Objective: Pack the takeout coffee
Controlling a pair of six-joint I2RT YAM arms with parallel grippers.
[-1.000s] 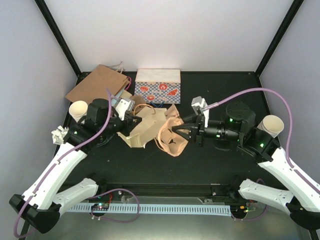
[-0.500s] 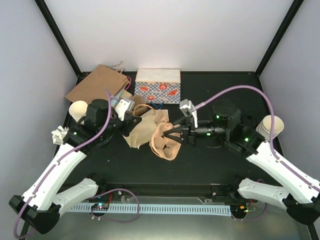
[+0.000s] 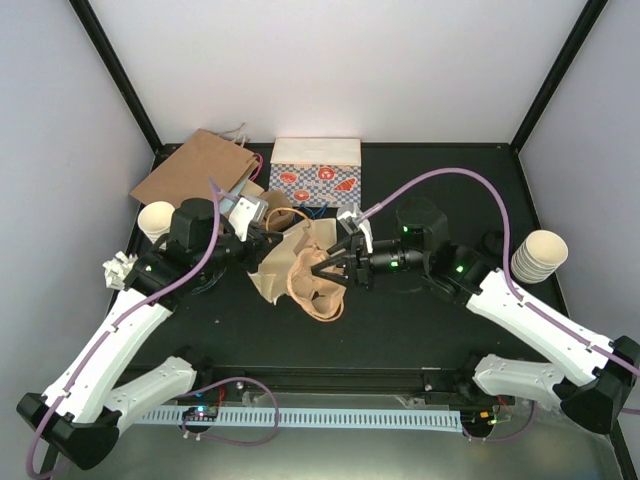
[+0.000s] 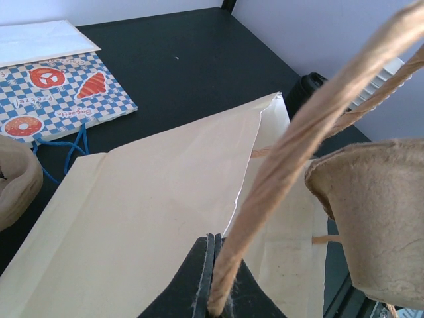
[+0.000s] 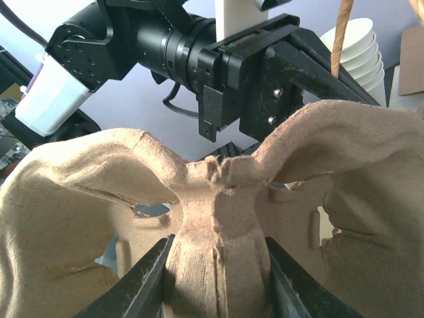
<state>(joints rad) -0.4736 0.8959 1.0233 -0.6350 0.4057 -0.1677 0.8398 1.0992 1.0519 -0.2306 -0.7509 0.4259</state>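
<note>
The takeout coffee is out of view. My left gripper (image 3: 262,241) (image 4: 215,268) is shut on the twisted paper handle (image 4: 301,136) of a cream paper bag (image 3: 268,281) (image 4: 146,212), holding it up at centre left. My right gripper (image 3: 322,270) (image 5: 215,278) is shut on the centre post of a brown cardboard cup carrier (image 3: 312,292) (image 5: 218,199). The carrier hangs tilted against the bag's mouth, and its edge (image 4: 377,212) shows in the left wrist view.
A flat brown paper bag (image 3: 195,170) and a blue checkered bag (image 3: 315,170) (image 4: 53,93) lie at the back. Stacks of lidless cream cups stand at the left (image 3: 156,220) and right (image 3: 540,256). A crumpled white paper (image 3: 118,268) lies left. A small black round object (image 4: 306,93) sits near the right stack.
My right gripper has carried the cup carrier leftward until it rests against the cream bag. The bag has bunched up toward the left gripper, which stays shut on the handle.
</note>
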